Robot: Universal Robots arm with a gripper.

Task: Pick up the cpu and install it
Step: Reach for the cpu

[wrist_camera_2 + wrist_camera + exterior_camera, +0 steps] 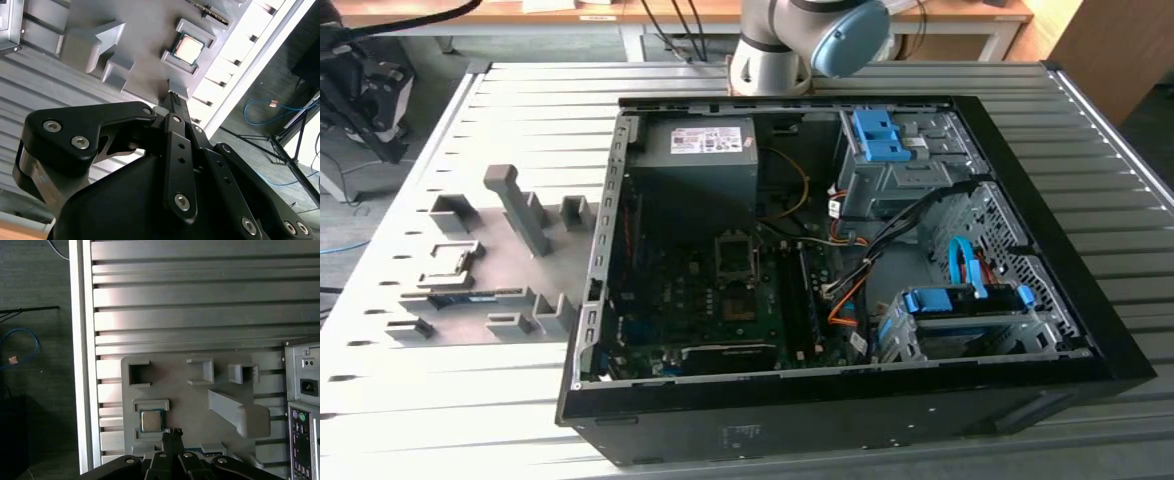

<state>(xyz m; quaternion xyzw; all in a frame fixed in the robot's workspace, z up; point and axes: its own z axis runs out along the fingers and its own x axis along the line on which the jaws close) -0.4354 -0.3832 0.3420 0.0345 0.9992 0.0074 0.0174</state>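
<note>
grey fixture tray point(200, 412): cpu point(151, 420) nr gripper point(170, 433)

We find the gripper point(171, 434) with 2 fingers pressed together, holding nothing, its tips well above the cpu's level. The arm base point(807, 45) stands well apart from the cpu.

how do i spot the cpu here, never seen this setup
Beside the open case, on the exterior view's left, a grey plate lies on the slatted table. In the first wrist view the cpu sits in a square pocket of that plate: the only shiny metal square among matte grey blocks.
</note>
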